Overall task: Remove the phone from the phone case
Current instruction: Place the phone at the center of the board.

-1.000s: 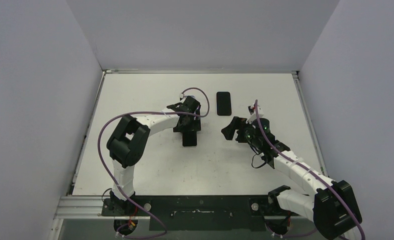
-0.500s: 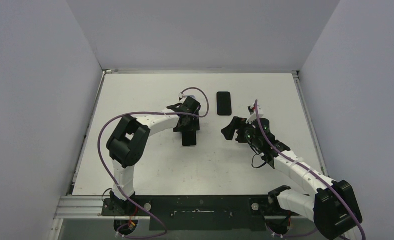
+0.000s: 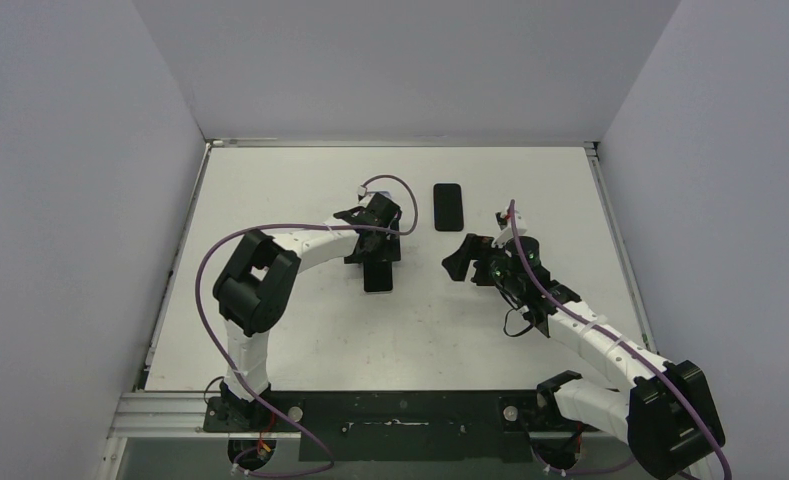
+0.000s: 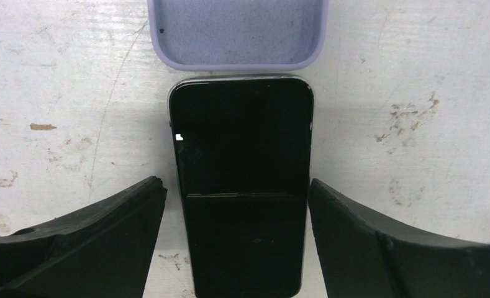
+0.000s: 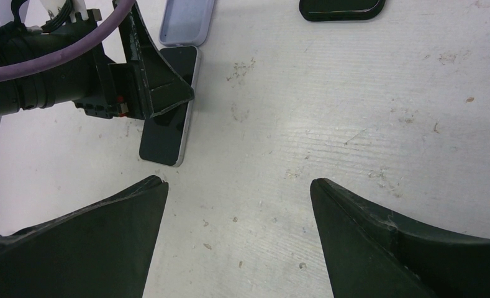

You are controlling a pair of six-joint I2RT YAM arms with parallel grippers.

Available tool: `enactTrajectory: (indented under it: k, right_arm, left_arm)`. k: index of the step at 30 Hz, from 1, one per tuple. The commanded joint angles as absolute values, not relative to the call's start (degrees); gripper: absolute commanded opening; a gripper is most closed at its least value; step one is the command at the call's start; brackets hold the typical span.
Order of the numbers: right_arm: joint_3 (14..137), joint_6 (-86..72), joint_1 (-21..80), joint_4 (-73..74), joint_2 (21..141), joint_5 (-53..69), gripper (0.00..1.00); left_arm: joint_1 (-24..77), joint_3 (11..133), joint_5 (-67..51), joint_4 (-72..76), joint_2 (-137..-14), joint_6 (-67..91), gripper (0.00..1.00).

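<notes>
The black phone [image 4: 241,186] lies flat on the table, fully outside the lilac phone case [image 4: 236,31]. The case rests hollow side up just beyond the phone's far end. My left gripper [image 4: 236,186] is open and straddles the phone's near half. A strip of table shows beside the left finger, and the right finger sits close to the phone's edge. From above, the left gripper [image 3: 375,248] covers the phone's far part. My right gripper [image 5: 239,181] is open over bare table, right of the phone [image 5: 167,133] and case [image 5: 186,22].
A second flat black slab [image 3: 448,206] lies at the back of the table, right of the left gripper; its edge shows as a black slab [image 5: 341,7] at the top of the right wrist view. The right gripper [image 3: 460,258] hovers right of the phone. White walls close in the table.
Hardly anything: the left gripper has shifted a touch towards the back over the phone. The right arm holds still.
</notes>
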State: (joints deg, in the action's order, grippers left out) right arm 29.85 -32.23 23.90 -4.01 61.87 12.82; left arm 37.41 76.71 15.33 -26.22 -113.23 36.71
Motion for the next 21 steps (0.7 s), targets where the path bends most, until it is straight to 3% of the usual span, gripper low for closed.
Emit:
enactTrajectory:
  k: [1, 4, 13, 21]
  right_arm:
    - [32.6, -29.0, 23.3, -4.3, 61.2, 11.6, 1.0]
    - [35.2, -26.5, 23.1, -2.9, 62.0, 10.1, 1.0]
    - [38.6, -34.6, 19.7, -4.4, 62.9, 3.9, 1.0]
    - [40.3, -32.9, 16.8, -9.9, 68.3, 0.9, 1.0]
  left_arm:
    - [37.1, 75.7, 17.1, -30.1, -109.0, 35.8, 0.88]
    - [36.7, 75.0, 18.2, -30.9, -104.7, 35.0, 0.97]
    - [34.3, 62.8, 20.5, -23.3, -82.7, 29.1, 0.97]
    - [24.8, 45.9, 12.6, -12.1, -60.9, 26.7, 0.97]
